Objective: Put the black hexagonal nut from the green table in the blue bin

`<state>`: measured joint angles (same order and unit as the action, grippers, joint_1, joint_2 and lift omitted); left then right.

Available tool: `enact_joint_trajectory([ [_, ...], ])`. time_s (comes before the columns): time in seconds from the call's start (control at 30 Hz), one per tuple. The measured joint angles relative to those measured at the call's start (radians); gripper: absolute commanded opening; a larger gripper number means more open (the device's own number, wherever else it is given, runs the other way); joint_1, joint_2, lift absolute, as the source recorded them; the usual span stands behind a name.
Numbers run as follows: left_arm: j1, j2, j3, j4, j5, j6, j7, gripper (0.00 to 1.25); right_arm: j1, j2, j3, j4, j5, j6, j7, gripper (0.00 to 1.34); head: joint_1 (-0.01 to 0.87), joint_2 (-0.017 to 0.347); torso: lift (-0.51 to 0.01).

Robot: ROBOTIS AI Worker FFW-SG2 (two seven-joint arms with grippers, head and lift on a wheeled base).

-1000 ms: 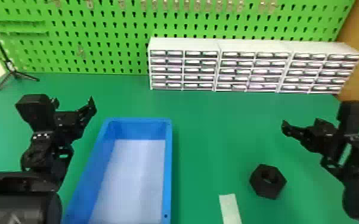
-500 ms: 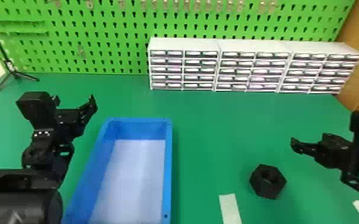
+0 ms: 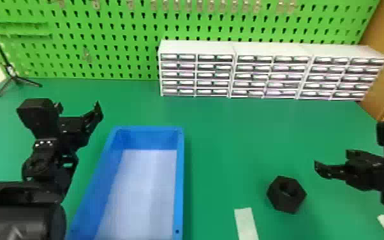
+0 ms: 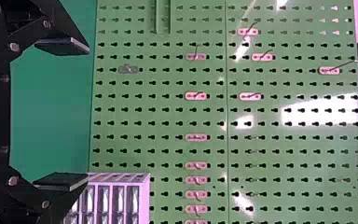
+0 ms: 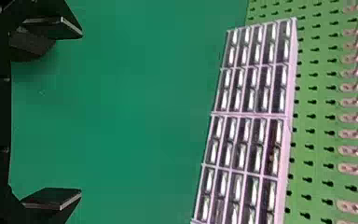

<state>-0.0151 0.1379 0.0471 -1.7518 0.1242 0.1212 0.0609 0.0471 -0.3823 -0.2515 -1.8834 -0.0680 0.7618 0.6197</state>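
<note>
A green desk (image 3: 226, 137) stretched below a bright green pegboard (image 3: 111, 35), with white drawer cabinets (image 3: 197, 75) lined along its back, probably to leave the front free for work. A blue bin (image 3: 180, 178) sat open side up between the two arms, nearer the left one, likely so that a part could be dropped straight in. The left claw (image 4: 87, 114) hung to the left of the bin with its fingers apart and nothing between them, seemingly parked out of the way. The right claw (image 5: 80, 113), its fingers also wide apart and empty, was just beyond the nut and to its right, a placing that would suit a grasp. The black hexagonal nut (image 3: 285, 204) lay on the desk to the right of the bin, hole upward, which left its side faces free to be pinched. The head view's bottom edge cut off the bin's near end, and its right edge cut off most of the right arm. In the right wrist view the desk, the drawer cabinets and the pegboard showed past the fingers, but whether any of the nut did too was hard to make out surely. How high the right claw was above the desk was hard to judge.
</note>
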Motion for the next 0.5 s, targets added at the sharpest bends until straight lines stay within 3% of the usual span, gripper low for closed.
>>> enact_joint_trajectory([
  [0.27,0.001,0.001,0.010,0.000,-0.009,0.000,-0.014,0.95,0.016,-0.117,0.031,-0.014,-0.010,0.026,0.094,1.23,0.683,0.028,-0.096],
  [0.5,0.001,0.003,0.016,0.000,-0.014,0.000,-0.020,0.95,0.046,-0.188,0.046,-0.014,-0.007,0.028,0.177,1.23,0.683,0.028,-0.096],
])
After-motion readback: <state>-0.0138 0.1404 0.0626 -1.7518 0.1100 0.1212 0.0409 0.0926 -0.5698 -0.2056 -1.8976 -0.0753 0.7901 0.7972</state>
